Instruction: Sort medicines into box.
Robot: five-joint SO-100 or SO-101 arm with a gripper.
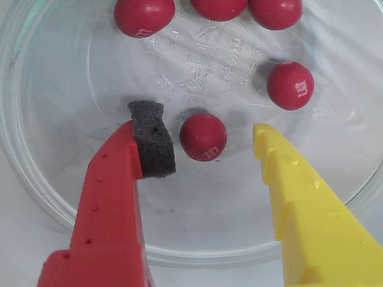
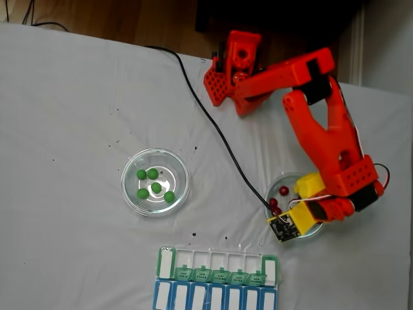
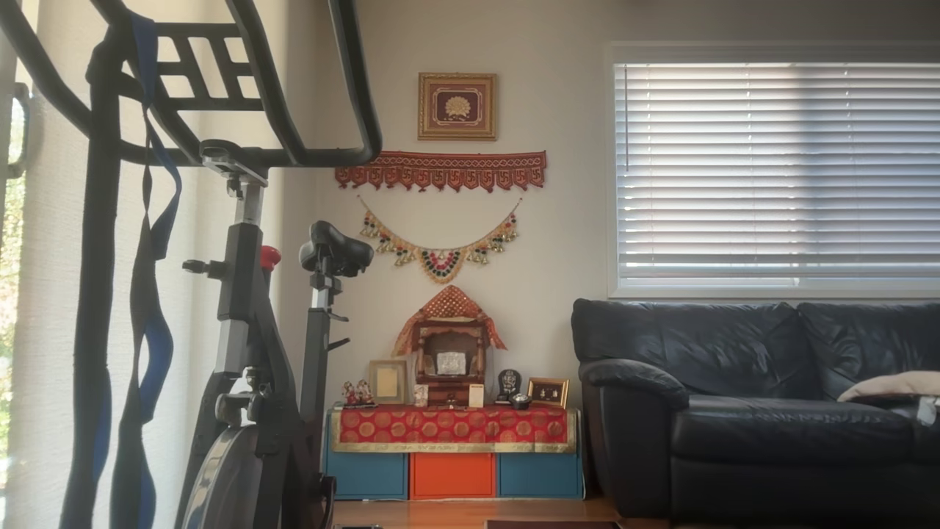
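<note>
While the pincer (image 1: 206,140) gapes released, a glossy dark-red candy (image 1: 203,136) sits between its tips.

Table (image 2: 71,116) under white cloth, fixed view: glass dish (image 2: 155,182) of green balls at centre, second glass dish (image 2: 279,183) at right, pill organizer (image 2: 216,287) at bottom edge, arm base (image 2: 235,68) at top, black cable (image 2: 219,135) between.

The orange arm (image 2: 322,135) reached from its base at the top of the fixed view, elbow bent, wrist pointing down. In the wrist view the gripper (image 1: 203,134) stood spread wide, a red finger (image 1: 111,197) with a foam pad at left and a yellow finger (image 1: 311,209) at right.
</note>
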